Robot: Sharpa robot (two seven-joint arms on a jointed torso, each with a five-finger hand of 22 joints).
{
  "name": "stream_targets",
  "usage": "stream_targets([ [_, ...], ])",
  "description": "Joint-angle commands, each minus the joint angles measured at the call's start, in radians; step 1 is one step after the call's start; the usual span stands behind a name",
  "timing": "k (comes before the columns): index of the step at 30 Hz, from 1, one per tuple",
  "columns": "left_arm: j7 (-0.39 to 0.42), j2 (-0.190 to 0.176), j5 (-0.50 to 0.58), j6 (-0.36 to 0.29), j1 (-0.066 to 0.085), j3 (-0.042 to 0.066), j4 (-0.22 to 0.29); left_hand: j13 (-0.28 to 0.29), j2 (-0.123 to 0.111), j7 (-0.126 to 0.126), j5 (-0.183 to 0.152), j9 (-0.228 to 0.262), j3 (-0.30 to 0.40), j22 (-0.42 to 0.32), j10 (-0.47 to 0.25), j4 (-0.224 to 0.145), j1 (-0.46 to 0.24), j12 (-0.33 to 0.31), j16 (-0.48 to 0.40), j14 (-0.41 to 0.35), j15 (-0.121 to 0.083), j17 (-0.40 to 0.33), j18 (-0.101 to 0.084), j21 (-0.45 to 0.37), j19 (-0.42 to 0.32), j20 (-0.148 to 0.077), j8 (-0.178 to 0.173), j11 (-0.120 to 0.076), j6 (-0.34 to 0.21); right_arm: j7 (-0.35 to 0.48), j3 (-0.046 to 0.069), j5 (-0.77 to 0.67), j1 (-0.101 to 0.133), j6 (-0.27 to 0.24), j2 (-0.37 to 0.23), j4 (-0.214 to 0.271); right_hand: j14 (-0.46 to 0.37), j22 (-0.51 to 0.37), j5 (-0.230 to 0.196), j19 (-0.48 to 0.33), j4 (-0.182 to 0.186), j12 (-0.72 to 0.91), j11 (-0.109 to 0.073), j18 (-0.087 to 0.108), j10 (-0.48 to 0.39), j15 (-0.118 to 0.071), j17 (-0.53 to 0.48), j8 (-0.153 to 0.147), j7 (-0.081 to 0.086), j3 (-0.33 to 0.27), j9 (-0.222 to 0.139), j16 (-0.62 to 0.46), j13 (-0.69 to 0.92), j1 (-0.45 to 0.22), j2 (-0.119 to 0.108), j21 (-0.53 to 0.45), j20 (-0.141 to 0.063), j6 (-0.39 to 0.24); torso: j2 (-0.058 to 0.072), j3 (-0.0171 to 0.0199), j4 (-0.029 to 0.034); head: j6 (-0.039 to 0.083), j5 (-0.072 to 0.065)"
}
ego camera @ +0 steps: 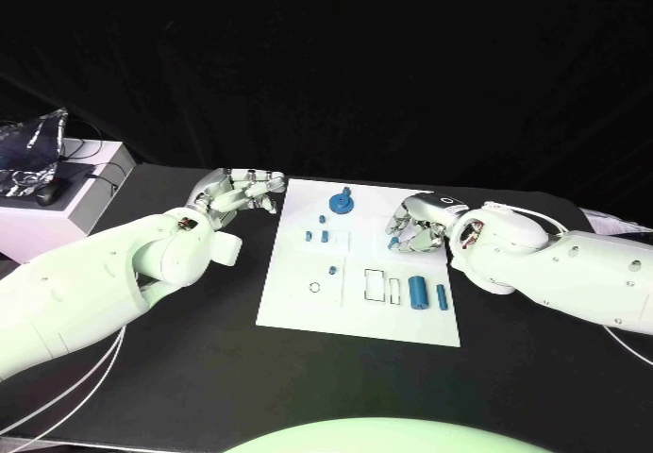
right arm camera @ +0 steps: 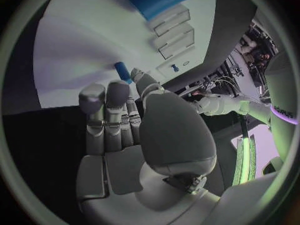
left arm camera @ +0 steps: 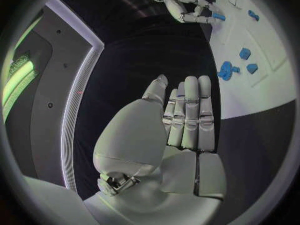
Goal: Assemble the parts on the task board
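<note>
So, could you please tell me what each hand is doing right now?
Left hand: open, holding nothing.
Right hand: a small blue part at its fingertips; a grip cannot be told.

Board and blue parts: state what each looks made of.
Board: looks like matte white plastic or coated sheet; flat, even, no glare, shallow cut-out recesses. Blue parts: probably moulded or printed plastic; uniform saturated colour, dull sheen. Neither can be confirmed from looks alone.
</note>
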Motion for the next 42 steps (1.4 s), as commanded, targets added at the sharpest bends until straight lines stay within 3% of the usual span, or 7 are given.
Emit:
stream_targets([
  [1,0.006,0.002,-0.002,0.016,-0.001,0.001,0.001,-0.001,0.002,0.0,-0.003,0.001,-0.007,0.002,-0.004,0.002,-0.003,0.004,-0.002,0.001,0.004,-0.001,0.013,-0.003,0.004,0.0,0.005,0.0,-0.004,-0.011,0.0,-0.039,0.0,0.047,0.003,0.0,0.001,0.085,0.007,0.0,-0.009,-0.007,-0.002,-0.017,0.014,-0.01,0.002,-0.005,0.0,0.039,0.0,0.007,-0.001,-0.016,-0.004,0.01,-0.013,0.017,0.0,0.0011,0.0001,-0.001,-0.001],
  [7,0.006,0.001,-0.002,0.015,-0.001,0.001,0.001,-0.001,0.002,0.0,-0.003,0.001,-0.007,0.002,-0.004,0.002,-0.003,0.004,-0.002,0.001,0.004,-0.001,0.013,-0.003,0.004,0.0,0.005,0.0,-0.004,-0.022,-0.001,-0.055,-0.001,0.057,0.005,-0.005,0.0,0.086,0.007,-0.003,-0.042,-0.006,-0.004,-0.019,0.019,-0.009,0.003,-0.003,-0.001,0.119,0.0,0.011,-0.001,-0.054,-0.014,0.026,-0.014,0.028,0.0,0.0012,-0.0009,-0.002,-0.002],
  [21,0.003,0.001,-0.002,0.013,-0.001,0.001,0.001,-0.001,0.005,0.0,-0.002,0.001,-0.01,0.006,-0.006,0.001,-0.002,0.005,-0.004,0.0,0.004,-0.002,0.013,-0.012,0.007,0.0,0.006,0.001,-0.006,-0.035,-0.004,-0.08,-0.007,0.054,0.023,-0.017,-0.001,0.086,0.004,-0.004,-0.055,-0.006,-0.004,-0.018,0.025,-0.007,0.004,-0.003,-0.001,0.138,0.001,0.011,-0.001,-0.061,0.002,0.031,-0.013,0.042,0.002,0.0027,0.0004,-0.004,-0.002],
  [24,0.003,0.0,-0.002,0.013,-0.001,0.001,0.001,-0.001,0.005,0.0,-0.002,0.001,-0.01,0.006,-0.006,0.001,-0.002,0.005,-0.004,0.0,0.004,-0.002,0.013,-0.012,0.007,0.0,0.006,0.001,-0.006,-0.036,-0.004,-0.084,-0.007,0.048,0.025,-0.017,-0.001,0.088,-0.041,-0.003,-0.058,-0.006,-0.007,-0.018,0.039,-0.007,0.005,-0.002,-0.004,0.161,0.001,0.013,-0.001,-0.053,0.026,0.039,-0.012,0.056,0.001,0.0018,-0.0006,-0.006,-0.001],
  [33,0.002,0.0,-0.002,0.012,-0.001,0.001,0.001,-0.001,0.005,0.0,-0.002,0.001,-0.01,0.006,-0.006,0.001,-0.002,0.005,-0.004,0.0,0.004,-0.002,0.013,-0.012,0.007,0.0,0.006,0.001,-0.006,-0.037,-0.004,-0.084,-0.008,0.007,0.026,-0.01,0.0,0.096,-0.075,0.005,-0.053,-0.006,-0.026,-0.024,0.109,-0.015,0.007,0.005,-0.019,0.189,0.011,0.019,0.0,-0.047,0.078,0.08,-0.016,0.113,0.0,0.001,-0.0001,-0.008,-0.004],
  [38,0.001,-0.001,-0.002,0.012,-0.001,0.001,0.001,-0.001,0.005,0.0,-0.002,0.001,-0.01,0.006,-0.006,0.001,-0.002,0.005,-0.004,0.0,0.004,-0.002,0.013,-0.012,0.007,0.0,0.006,0.001,-0.006,-0.053,-0.004,-0.074,-0.009,-0.027,0.019,0.002,0.001,0.1,-0.086,0.007,-0.065,-0.007,-0.03,-0.028,0.125,-0.018,0.008,0.003,-0.016,0.203,0.016,0.022,0.001,-0.043,0.084,0.101,-0.022,0.12,-0.001,0.0008,-0.0001,-0.008,-0.002],
  [42,0.001,-0.003,-0.002,0.011,-0.001,0.001,-0.001,-0.001,0.005,0.0,-0.002,0.001,-0.01,0.006,-0.006,0.001,-0.002,0.005,-0.004,0.0,0.004,-0.002,0.013,-0.012,0.007,0.0,0.006,0.001,-0.006,-0.066,-0.001,-0.039,-0.007,-0.065,0.006,0.018,0.001,0.1,-0.143,0.006,-0.069,-0.006,-0.031,-0.03,0.13,-0.019,0.008,0.002,-0.014,0.208,0.018,0.024,0.001,-0.04,0.093,0.107,-0.024,0.118,-0.002,0.0005,-0.0011,-0.009,0.003],
])
